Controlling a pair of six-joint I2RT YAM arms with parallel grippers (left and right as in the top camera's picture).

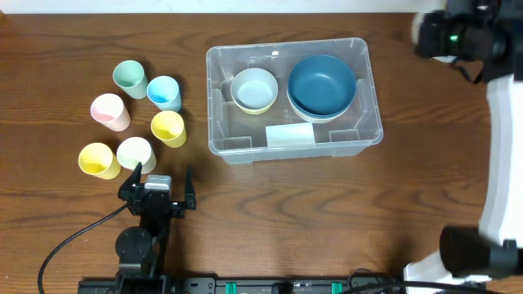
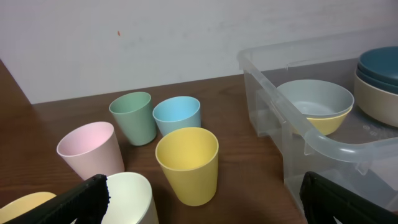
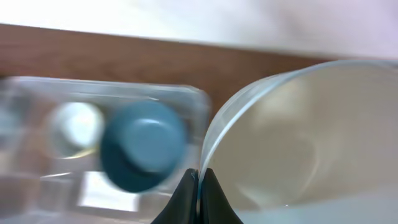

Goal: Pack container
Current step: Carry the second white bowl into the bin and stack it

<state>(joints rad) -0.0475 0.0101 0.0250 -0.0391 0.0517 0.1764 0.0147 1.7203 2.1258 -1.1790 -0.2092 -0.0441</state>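
Container (image 1: 245, 153) sits mid-tabletop. My right end effector (image 3: 199, 177) pinches a pale bowl (image 3: 298, 137) by its rim; I'd keep it level and lower it onto the blue bowls (image 1: 322, 83). Left end effector (image 1: 162, 175) spread beside cups (image 1: 136, 153).

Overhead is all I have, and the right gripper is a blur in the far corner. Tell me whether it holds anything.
Observer: Yes. In the right wrist view the right gripper is shut on the rim of a pale bowl.
Operator: Now tell me what the container holds that I cannot make out from above.
Observer: From the side, the left wrist view shows a nested pair: a grey-blue bowl sits inside a yellow bowl.
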